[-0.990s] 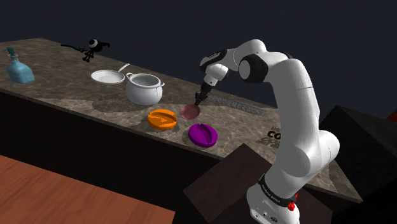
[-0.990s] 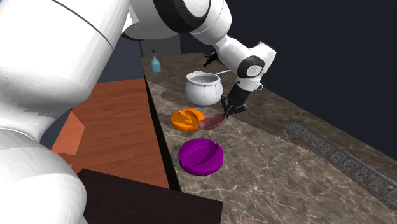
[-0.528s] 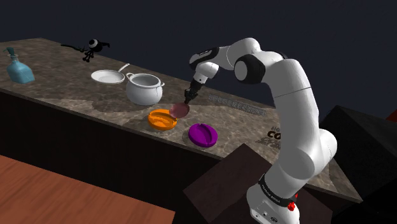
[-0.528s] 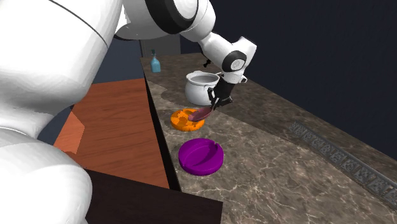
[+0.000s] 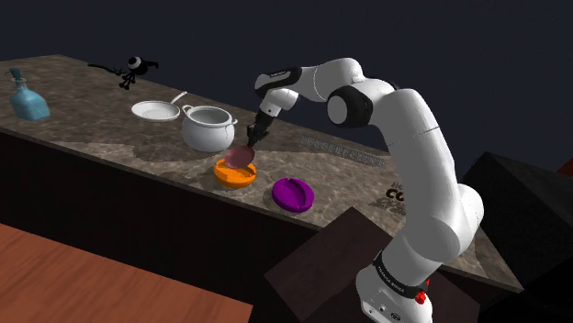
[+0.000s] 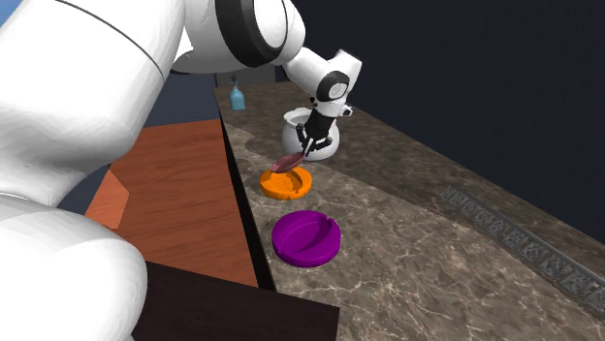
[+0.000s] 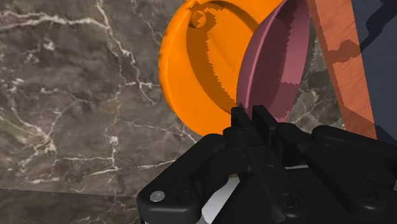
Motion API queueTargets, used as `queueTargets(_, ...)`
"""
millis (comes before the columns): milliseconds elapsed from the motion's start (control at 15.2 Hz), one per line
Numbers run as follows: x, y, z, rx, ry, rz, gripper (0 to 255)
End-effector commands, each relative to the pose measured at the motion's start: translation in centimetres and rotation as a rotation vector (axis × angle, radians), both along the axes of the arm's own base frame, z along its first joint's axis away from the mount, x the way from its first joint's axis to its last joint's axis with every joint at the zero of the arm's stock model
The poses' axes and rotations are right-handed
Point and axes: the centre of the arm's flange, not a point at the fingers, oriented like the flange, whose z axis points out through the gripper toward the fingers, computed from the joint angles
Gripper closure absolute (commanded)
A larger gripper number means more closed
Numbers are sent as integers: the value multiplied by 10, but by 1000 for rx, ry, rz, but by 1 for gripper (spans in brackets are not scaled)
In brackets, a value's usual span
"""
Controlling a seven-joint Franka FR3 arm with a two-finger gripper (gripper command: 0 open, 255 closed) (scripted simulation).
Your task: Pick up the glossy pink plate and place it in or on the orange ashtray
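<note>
Clasping the pink plate [image 7: 271,69], hand [image 7: 252,114] hovers over orange ashtray [image 7: 191,79]

Dark marbled surface [image 6: 436,252] w/ purple dish [image 5: 293,194] nr front edge; white pot [image 5: 207,127] & white pan [image 5: 155,111] side by side; blue bottle [image 5: 28,99], black figurine [image 5: 131,68] at far end.
</note>
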Motion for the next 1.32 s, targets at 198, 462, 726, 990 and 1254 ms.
queueTargets(198, 2, 3, -25, 0, 0, -1, 255)
queueTargets(462, 2, 3, -46, 0, 0, -1, 255)
queueTargets(726, 2, 3, -67, 0, 0, -1, 255)
queueTargets(990, 2, 3, -88, 0, 0, -1, 255)
queueTargets(1254, 2, 3, -88, 0, 0, -1, 255)
